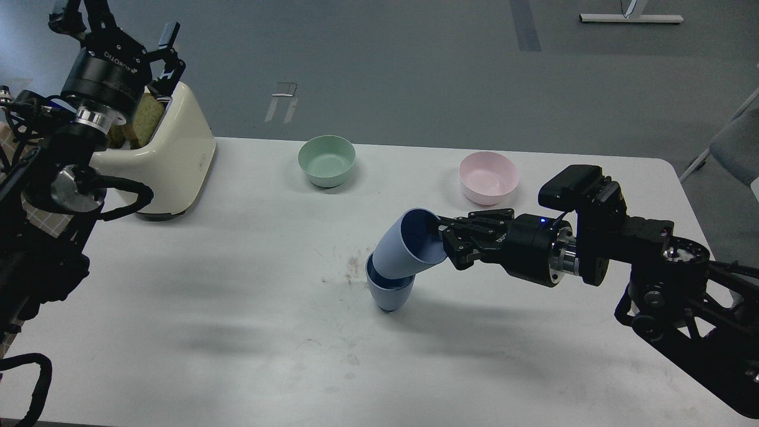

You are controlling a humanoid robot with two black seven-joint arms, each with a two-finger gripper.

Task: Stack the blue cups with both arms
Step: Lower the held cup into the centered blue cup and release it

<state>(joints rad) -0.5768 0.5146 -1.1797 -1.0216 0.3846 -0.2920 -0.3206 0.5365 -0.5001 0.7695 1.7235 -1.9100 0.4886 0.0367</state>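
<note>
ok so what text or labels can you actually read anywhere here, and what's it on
"ROBOTIQ": white letters on the black body of the left claw, seen upside down and only just readable.
White lettering on the right claw body: too small and angled to read.
A small mark on the side of the cream toaster: too faint to read.
No text shows on the blue cups, the green bowl, the pink bowl or the table.
</note>
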